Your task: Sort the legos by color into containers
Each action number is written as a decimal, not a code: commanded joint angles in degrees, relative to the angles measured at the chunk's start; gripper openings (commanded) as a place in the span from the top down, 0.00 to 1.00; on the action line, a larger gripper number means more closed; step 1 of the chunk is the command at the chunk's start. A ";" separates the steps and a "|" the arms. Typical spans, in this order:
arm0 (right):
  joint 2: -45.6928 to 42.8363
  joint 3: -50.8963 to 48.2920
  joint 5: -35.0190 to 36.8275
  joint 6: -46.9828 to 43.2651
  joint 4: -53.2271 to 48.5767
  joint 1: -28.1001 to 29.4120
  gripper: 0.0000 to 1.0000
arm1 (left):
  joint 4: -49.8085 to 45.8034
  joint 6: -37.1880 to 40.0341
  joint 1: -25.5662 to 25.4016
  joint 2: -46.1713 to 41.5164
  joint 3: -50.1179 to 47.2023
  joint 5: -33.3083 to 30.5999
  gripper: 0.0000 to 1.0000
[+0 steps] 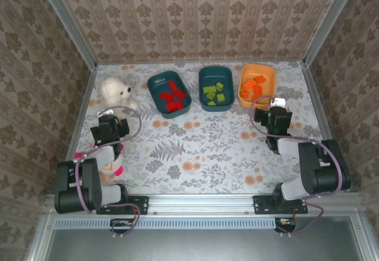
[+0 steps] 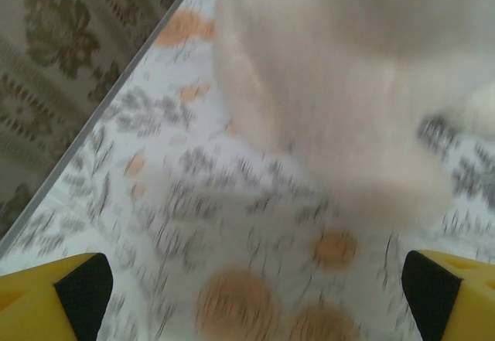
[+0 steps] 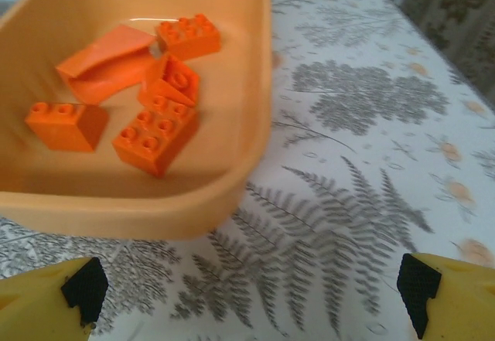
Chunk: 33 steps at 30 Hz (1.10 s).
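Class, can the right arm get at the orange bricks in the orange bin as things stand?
Probably yes. The right gripper, open, sits just short of the orange bin; the orange bricks lie uncovered, with nothing between.

The table (image 1: 207,148), covered in a leaf-and-flower print, is carrying three bins in a row along its far edge. A teal bin (image 1: 159,92) is lying on the left, a second teal bin (image 1: 214,74) in the middle and an orange bin (image 1: 267,74) on the right, each just beside the next. A white plush bear (image 1: 115,92) is sitting near the far left corner, apart from the bins.
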 commanded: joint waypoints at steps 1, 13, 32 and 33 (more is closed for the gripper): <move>1.94 -1.89 -5.96 -0.77 10.45 -0.22 0.00 | 6.22 1.42 1.51 3.05 4.38 4.87 0.00; 3.55 -2.58 -2.54 -1.24 13.83 0.98 0.00 | 10.48 2.55 -0.56 4.12 3.69 11.44 0.00; 3.46 -2.67 -2.54 -1.23 13.85 1.05 0.00 | 27.41 4.39 -4.35 12.51 -0.83 7.11 0.00; 3.49 -2.71 -2.55 -1.24 13.88 1.06 0.00 | 26.62 4.36 -4.28 12.39 -0.74 7.25 0.00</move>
